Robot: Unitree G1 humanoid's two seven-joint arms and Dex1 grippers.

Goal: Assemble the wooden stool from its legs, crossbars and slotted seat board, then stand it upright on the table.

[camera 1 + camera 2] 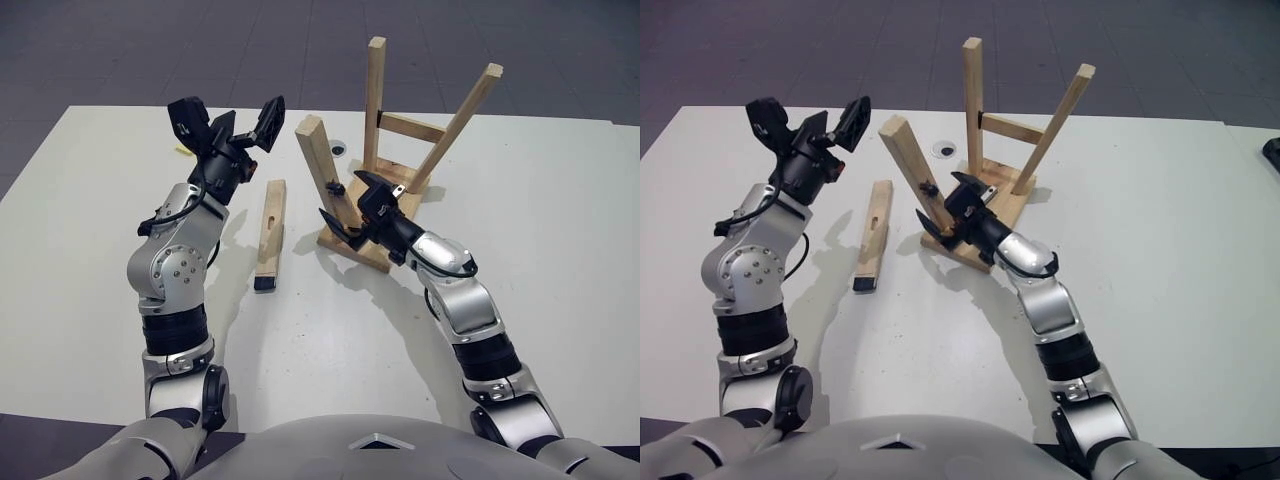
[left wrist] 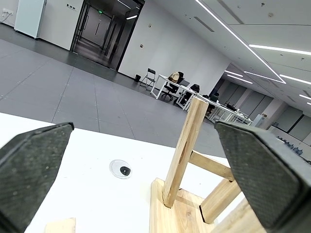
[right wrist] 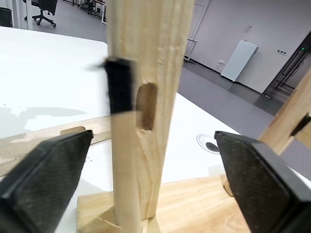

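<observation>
The slotted seat board (image 1: 366, 246) lies flat on the white table with three legs pointing up. One leg (image 1: 318, 160) leans left, one (image 1: 375, 95) stands straight, and one (image 1: 463, 113) leans right. A crossbar (image 1: 412, 128) joins the last two. My right gripper (image 1: 347, 200) is open around the leaning leg (image 3: 150, 73) near its base; another crossbar with a black end stands beside that leg. A loose leg (image 1: 270, 232) lies on the table left of the board. My left gripper (image 1: 230, 125) is open and empty, raised above the table left of the stool.
A round cable port (image 1: 340, 148) sits in the table behind the stool. A small yellow scrap (image 1: 181, 150) lies near the left gripper. A dark object (image 1: 1272, 150) shows at the table's far right. Bare table lies in front and to the right.
</observation>
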